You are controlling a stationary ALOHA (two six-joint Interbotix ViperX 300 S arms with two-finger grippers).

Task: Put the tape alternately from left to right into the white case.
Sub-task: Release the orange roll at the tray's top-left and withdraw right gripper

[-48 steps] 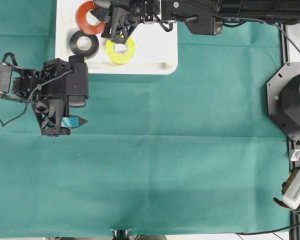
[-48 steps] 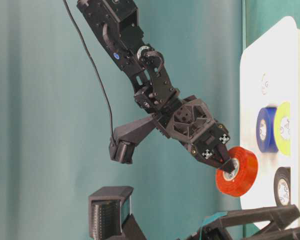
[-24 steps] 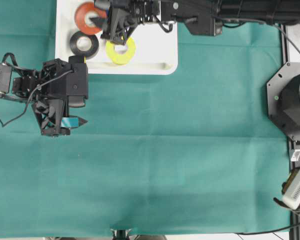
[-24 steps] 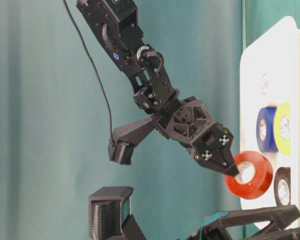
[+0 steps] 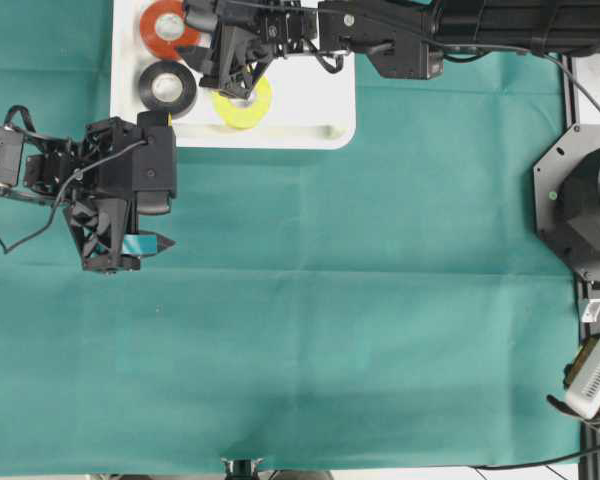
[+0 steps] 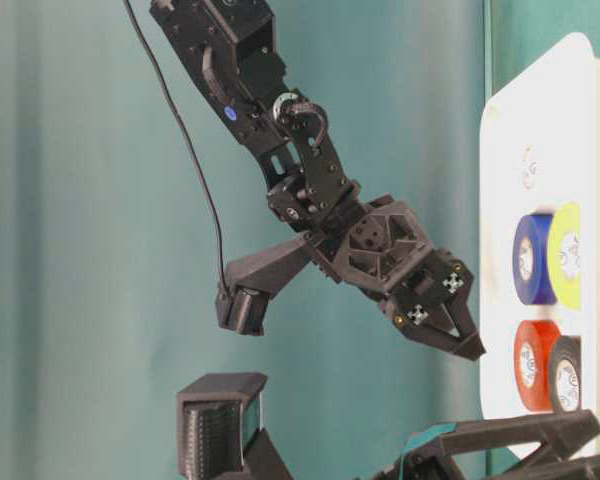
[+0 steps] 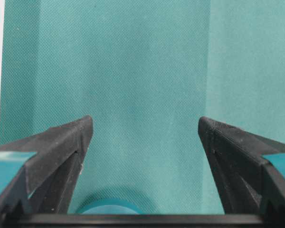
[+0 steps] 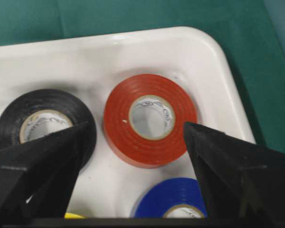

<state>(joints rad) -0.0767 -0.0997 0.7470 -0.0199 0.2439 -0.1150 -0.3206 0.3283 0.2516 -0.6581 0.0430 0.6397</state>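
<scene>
While the right end effector (image 8: pixel 133 156) hung released just above the red-orange roll (image 8: pixel 150 119) lying flat in the white case (image 8: pixel 218 61), a careless retreat risked clipping the black roll (image 8: pixel 40 124); the left end effector (image 7: pixel 145 142) gaped empty.

You have one white case (image 5: pixel 320 115) at the upper left of the overhead frame, one red-orange roll (image 8: pixel 149 118), one black (image 8: pixel 40 122), one yellow (image 5: pixel 248 108), one blue (image 6: pixel 527 258), and one teal (image 7: pixel 109 206).
</scene>
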